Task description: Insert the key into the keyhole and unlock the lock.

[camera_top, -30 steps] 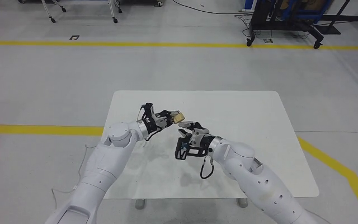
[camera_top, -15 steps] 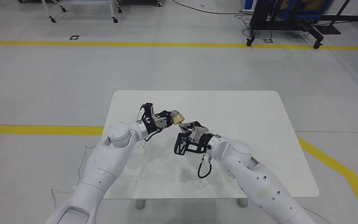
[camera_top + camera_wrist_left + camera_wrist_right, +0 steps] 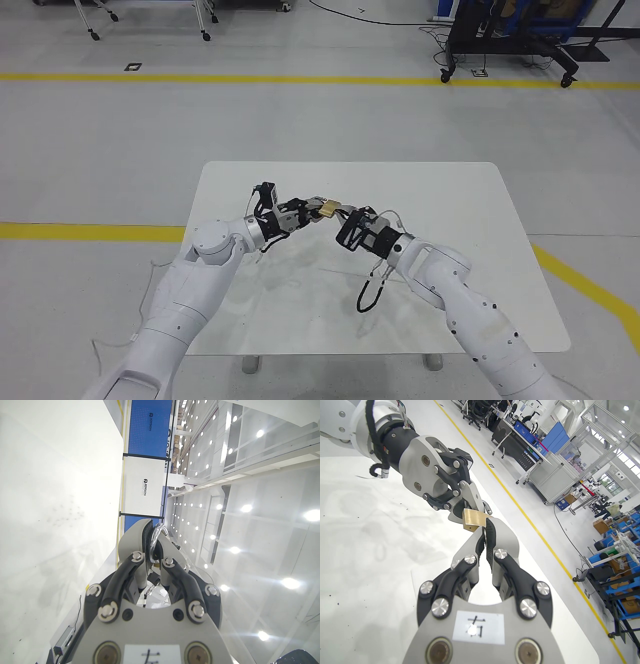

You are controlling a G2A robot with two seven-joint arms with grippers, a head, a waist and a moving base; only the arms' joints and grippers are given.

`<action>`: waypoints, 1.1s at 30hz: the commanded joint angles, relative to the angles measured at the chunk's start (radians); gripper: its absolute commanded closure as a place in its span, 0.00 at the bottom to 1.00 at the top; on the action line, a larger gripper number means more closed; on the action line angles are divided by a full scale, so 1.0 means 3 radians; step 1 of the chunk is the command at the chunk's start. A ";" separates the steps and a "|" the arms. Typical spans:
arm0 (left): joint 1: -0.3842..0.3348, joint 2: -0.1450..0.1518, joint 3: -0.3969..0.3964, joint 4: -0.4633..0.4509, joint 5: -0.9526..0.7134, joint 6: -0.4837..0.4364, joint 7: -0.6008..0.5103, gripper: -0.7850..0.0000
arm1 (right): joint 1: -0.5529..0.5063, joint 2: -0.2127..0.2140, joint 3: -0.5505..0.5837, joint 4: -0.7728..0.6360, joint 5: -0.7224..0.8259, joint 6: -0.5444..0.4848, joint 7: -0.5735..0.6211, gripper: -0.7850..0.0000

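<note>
A small brass padlock (image 3: 327, 209) hangs above the white table (image 3: 450, 200), held between both grippers. My left gripper (image 3: 313, 207) is shut on the lock; its silver shackle (image 3: 155, 535) sticks out between the fingers. In the right wrist view the brass lock body (image 3: 474, 520) sits just past my right gripper (image 3: 485, 530), which is shut on a thin metal key (image 3: 485, 536). The key's tip meets the lock's underside; the keyhole itself is hidden. From above, the right gripper (image 3: 342, 214) touches the lock from the right.
Black specks and scuff marks lie on the table top (image 3: 370, 540). A black cable loop (image 3: 370, 295) hangs from the right forearm. Workbenches and blue bins (image 3: 615, 555) stand far off across the yellow floor line.
The right gripper has moved a short way to the lock, bringing the key against it. The left gripper with the lock has barely shifted.
</note>
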 commanded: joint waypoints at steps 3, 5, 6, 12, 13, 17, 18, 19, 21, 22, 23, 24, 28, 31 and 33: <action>0.0006 0.0000 -0.0006 -0.0005 0.0002 -0.0029 0.0000 1.00 | 0.0003 0.0001 0.0013 0.0012 0.0030 -0.0050 -0.0028 1.00; 0.0007 0.0000 -0.0007 -0.0008 0.0008 -0.0041 -0.0005 1.00 | 0.0000 0.0001 0.0018 0.0011 0.0040 -0.0064 -0.0043 1.00; 0.0007 0.0000 -0.0008 -0.0006 0.0009 -0.0043 -0.0007 1.00 | -0.0004 0.0002 0.0023 0.0009 0.0047 -0.0071 -0.0050 0.98; 0.0008 -0.0001 -0.0012 -0.0008 0.0008 -0.0050 -0.0008 1.00 | -0.0074 0.0024 0.0132 -0.0068 0.0054 -0.0112 -0.0097 0.65; 0.0007 -0.0001 -0.0013 -0.0007 0.0008 -0.0050 -0.0009 1.00 | -0.0100 0.0031 0.0174 -0.0094 0.0065 -0.0105 -0.0122 0.60; -0.0005 -0.0001 -0.0016 0.0003 0.0021 -0.0050 -0.0014 1.00 | -0.0252 0.0075 0.0443 -0.0238 0.0136 -0.0124 -0.0213 0.00; -0.0010 -0.0001 -0.0016 0.0010 0.0028 -0.0051 -0.0011 1.00 | -0.0303 0.0088 0.0523 -0.0282 0.0166 -0.0143 -0.0241 0.00; -0.0016 -0.0001 -0.0015 0.0021 0.0039 -0.0045 -0.0004 1.00 | -0.0355 0.0101 0.0605 -0.0329 0.0206 -0.0174 -0.0277 0.00; -0.0048 -0.0001 0.0023 0.0051 0.0114 0.0046 -0.0035 1.00 | -0.0389 0.0109 0.0657 -0.0362 0.0238 -0.0206 -0.0307 0.00; -0.0082 -0.0002 0.0063 0.0075 0.0190 0.0134 -0.0055 1.00 | -0.0389 0.0109 0.0657 -0.0362 0.0238 -0.0206 -0.0307 0.00; -0.0123 -0.0005 0.0117 0.0086 0.0301 0.0188 -0.0081 1.00 | -0.0389 0.0109 0.0657 -0.0362 0.0238 -0.0206 -0.0307 0.00; -0.0166 -0.0008 0.0182 0.0097 0.0430 0.0231 -0.0117 1.00 | -0.0389 0.0109 0.0657 -0.0362 0.0238 -0.0206 -0.0307 0.00; -0.0324 -0.0045 0.0488 0.0145 0.0908 0.0399 -0.0199 1.00 | -0.0389 0.0109 0.0657 -0.0362 0.0238 -0.0206 -0.0307 0.00; -0.0436 -0.0104 0.0709 0.0246 0.1098 0.0481 -0.0215 1.00 | -0.0389 0.0109 0.0657 -0.0362 0.0238 -0.0206 -0.0307 0.00; -0.0502 -0.0154 0.0857 0.0356 0.1207 0.0474 -0.0179 1.00 | -0.0389 0.0109 0.0657 -0.0362 0.0238 -0.0206 -0.0307 0.00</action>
